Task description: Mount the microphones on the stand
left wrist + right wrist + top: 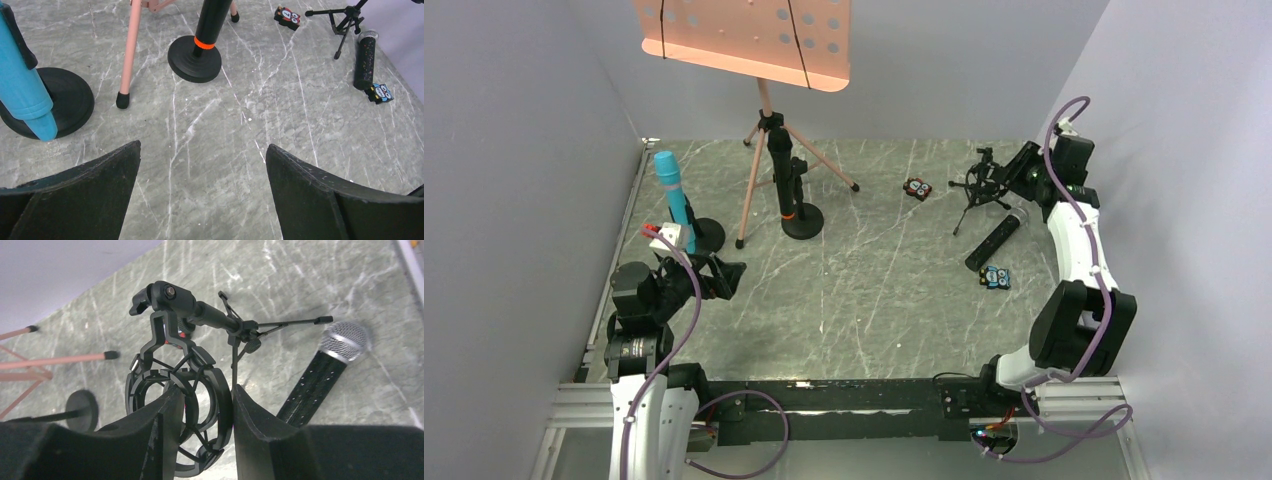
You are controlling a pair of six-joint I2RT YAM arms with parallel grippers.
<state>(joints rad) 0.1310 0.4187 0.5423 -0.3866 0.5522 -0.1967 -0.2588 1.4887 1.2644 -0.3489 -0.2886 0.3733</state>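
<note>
Left gripper [202,150]: spread wide, nothing held; hovers well above the table [874,310], near the cyan mic [669,185].
Right gripper [207,390]: pressed onto the ring of the shock mount [175,385] on the tripod stand [980,192]. Pad contact is probably made, but the cords crowd the view.
Cyan mic: seated upright in the round-base stand [707,236].
Orange-ring mic [781,170]: seated upright in the second round-base stand [803,221].
Mesh-head mic [320,370]: laid flat on the table just beside the tripod stand, not mounted.
Step judged: the mount is being gripped or steadied so that the last mic can be fitted.
Risk, tipping: the light, thin-legged tripod stand could be dragged or toppled if the mount is pulled sideways.
Risk, snag: the mount's elastic cords could be caught on the fingers when the grip is released.
Risk, rolling: the round mesh-head mic could be rolled away if a tripod leg is knocked into it.
Risk, clutter: the near toy block [995,277] sits at the mic's tail and could be bumped in a pick.
Count, mics: three; two mounted, one loose.
Count, mic stands: three; two round-base, one tripod.
Count, music stand [759,150]: one, pink.
Count, toy blocks: two, with the far toy block [917,188] well apart.
Count, grippers: two.
</note>
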